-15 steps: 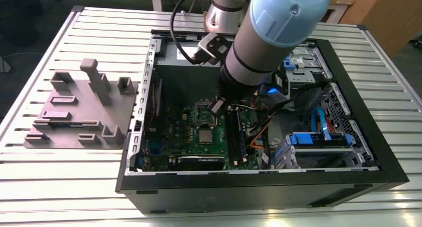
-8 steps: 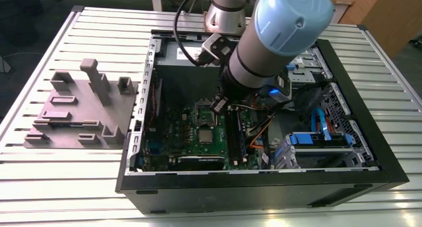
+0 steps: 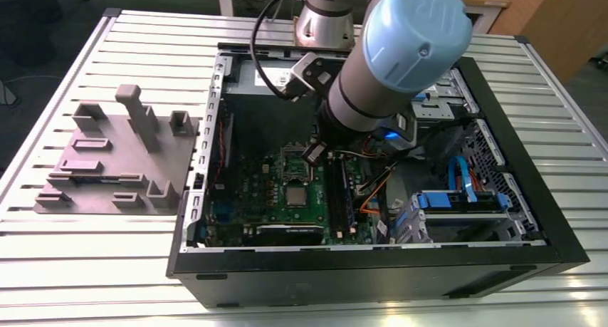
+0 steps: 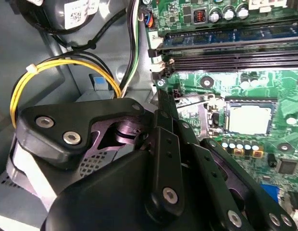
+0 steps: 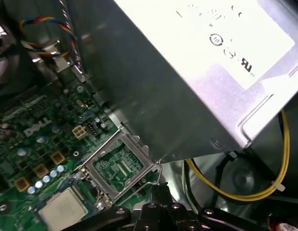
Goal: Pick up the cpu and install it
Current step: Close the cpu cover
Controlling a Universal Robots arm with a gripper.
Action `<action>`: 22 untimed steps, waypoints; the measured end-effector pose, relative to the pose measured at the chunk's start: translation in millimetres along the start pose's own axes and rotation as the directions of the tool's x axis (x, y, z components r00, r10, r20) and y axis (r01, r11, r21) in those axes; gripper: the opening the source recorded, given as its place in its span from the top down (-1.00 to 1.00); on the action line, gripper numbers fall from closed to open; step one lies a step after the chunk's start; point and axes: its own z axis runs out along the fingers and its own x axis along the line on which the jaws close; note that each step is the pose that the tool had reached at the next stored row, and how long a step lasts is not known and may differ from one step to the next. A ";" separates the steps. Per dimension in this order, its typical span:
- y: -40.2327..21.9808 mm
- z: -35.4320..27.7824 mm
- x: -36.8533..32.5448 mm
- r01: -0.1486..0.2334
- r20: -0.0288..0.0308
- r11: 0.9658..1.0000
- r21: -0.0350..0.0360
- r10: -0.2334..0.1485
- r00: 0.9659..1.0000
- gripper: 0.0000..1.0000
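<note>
**Cpu seated on the board, claw beside the raised socket frame**

Starting from the exterior view's left, a grey moulded plate (image 3: 114,163) lies on the slatted surface (image 3: 95,270), next to the open computer case (image 3: 380,270). Inside the case, the cpu (image 3: 296,196) lies flat in its seat on the green motherboard (image 3: 238,191), silvery top up and nothing gripping it. Just beside it the socket's hinged frame (image 3: 295,166) is tilted open. The claw (image 3: 314,154) hangs near that frame, apart from the cpu, and it is closed. A blue cable (image 3: 463,172) runs further towards the exterior view's right. Both wrist views show the cpu (image 4: 249,119) (image 5: 62,209) lying free beyond the claw (image 4: 161,98) (image 5: 158,190).
</note>
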 end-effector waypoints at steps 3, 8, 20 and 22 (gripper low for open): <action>-0.1 3.8 -0.7 -0.006 0.004 1.000 -0.001 0.006 1.000 0.79; 0.9 8.1 -2.3 -0.006 0.017 1.000 -0.011 0.006 1.000 0.79; 1.3 19.1 -4.4 -0.005 0.031 1.000 -0.023 0.005 1.000 0.79; 0.8 20.6 -4.1 -0.004 0.034 1.000 -0.025 0.005 0.999 0.79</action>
